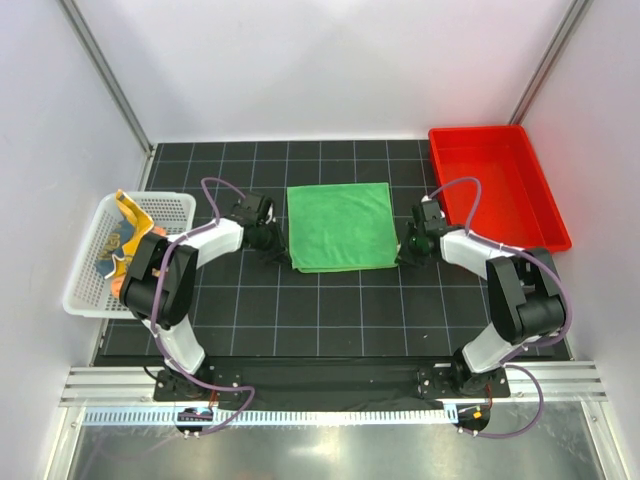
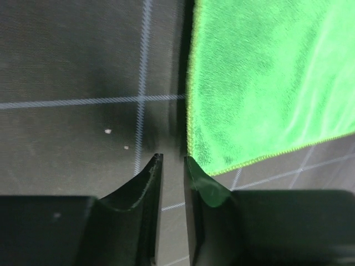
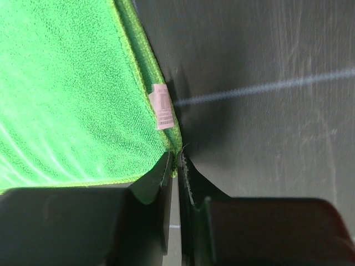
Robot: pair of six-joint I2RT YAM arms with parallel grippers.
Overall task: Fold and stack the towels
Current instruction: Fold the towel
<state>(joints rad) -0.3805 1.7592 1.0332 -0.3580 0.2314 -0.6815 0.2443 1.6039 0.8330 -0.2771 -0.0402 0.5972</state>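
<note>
The plain green towel (image 1: 340,226) lies flat in the middle of the black grid mat (image 1: 330,320). My left gripper (image 1: 272,248) sits low at its near left corner, jaws slightly apart and empty; in the left wrist view (image 2: 173,159) the towel's edge (image 2: 266,83) lies just right of the tips. My right gripper (image 1: 408,250) is at the near right corner, and the right wrist view (image 3: 176,158) shows it pinched on the green towel's corner (image 3: 66,94), below a pale label (image 3: 162,106). The yellow-orange towel (image 1: 133,212) and a pale patched towel (image 1: 108,250) lie crumpled in the white basket (image 1: 85,290).
An empty red bin (image 1: 560,225) stands at the back right of the mat. The white basket stands at the left edge, beside my left arm. White walls close in the back and both sides.
</note>
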